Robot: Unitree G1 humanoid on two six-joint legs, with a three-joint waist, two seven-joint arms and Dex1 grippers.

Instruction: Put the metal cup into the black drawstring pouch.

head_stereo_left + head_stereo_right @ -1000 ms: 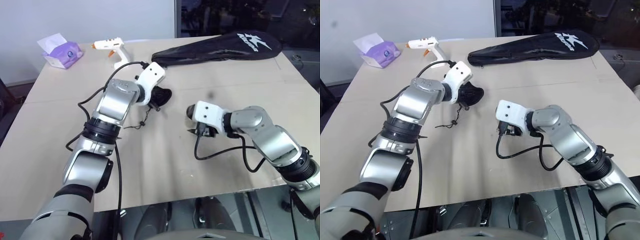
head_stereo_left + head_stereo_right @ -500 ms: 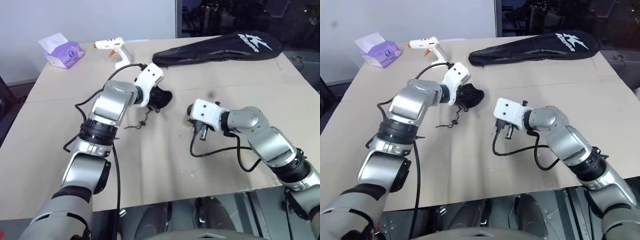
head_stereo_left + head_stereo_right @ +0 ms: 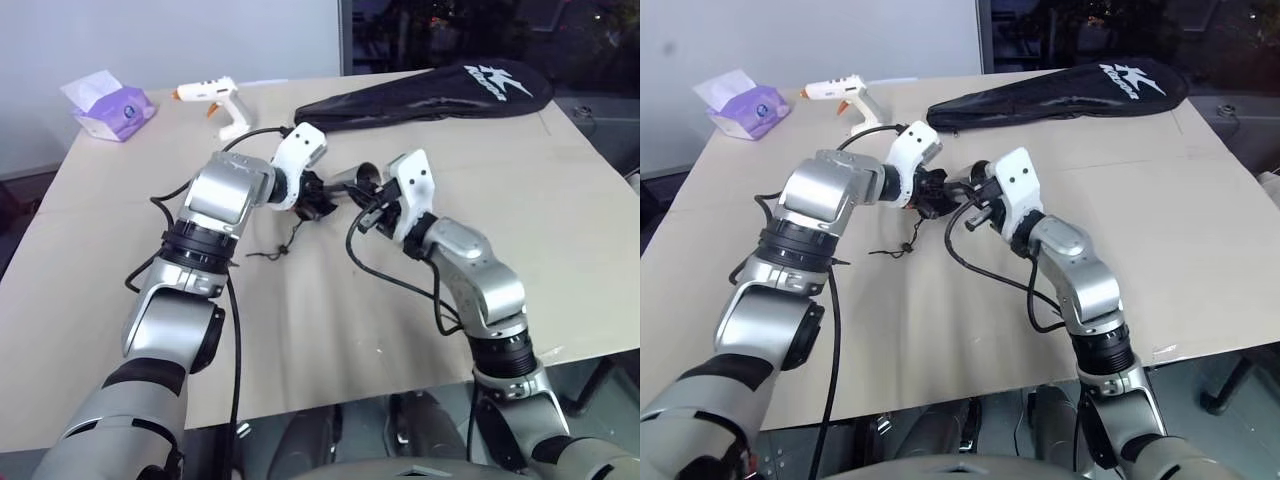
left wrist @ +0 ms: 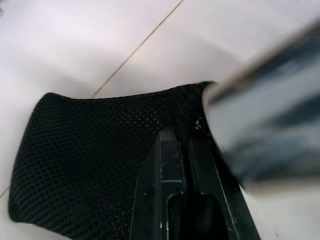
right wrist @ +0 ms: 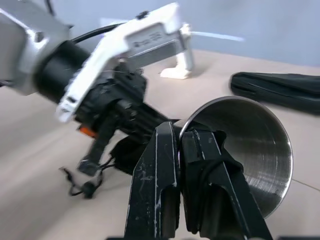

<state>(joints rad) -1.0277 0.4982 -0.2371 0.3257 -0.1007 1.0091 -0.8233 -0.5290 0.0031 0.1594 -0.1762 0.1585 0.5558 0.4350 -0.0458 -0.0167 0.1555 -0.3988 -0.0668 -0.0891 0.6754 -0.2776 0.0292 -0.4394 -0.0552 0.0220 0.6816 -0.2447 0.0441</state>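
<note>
The right claw [image 5: 172, 150] is clenched on the rim of the metal cup [image 5: 250, 145], one finger inside the wall and one outside, and carries it tipped on its side, clear of the counter [image 3: 560, 230]. The cup's open mouth faces back toward that claw's wrist.

The left claw [image 4: 177, 150] is clenched on the black drawstring pouch [image 4: 100, 150], pinching the mesh fabric near one edge. The pouch hangs just ahead of the cup and looks to be touching it. Its cord [image 3: 280, 245] trails down onto the counter below the left claw.

The cup is stiff, light and smooth-sided. A rim pinch like this one likely holds well enough, but polished steel could pivot or slip between the fingers if it is nudged sideways against the fabric.

The pouch is soft, limp mesh. It will sag and fold shut rather than keep its mouth open, so it is best held at the hem by the opening. Whether the left claw has one layer or both I cannot tell; both would pinch the opening closed.
</note>
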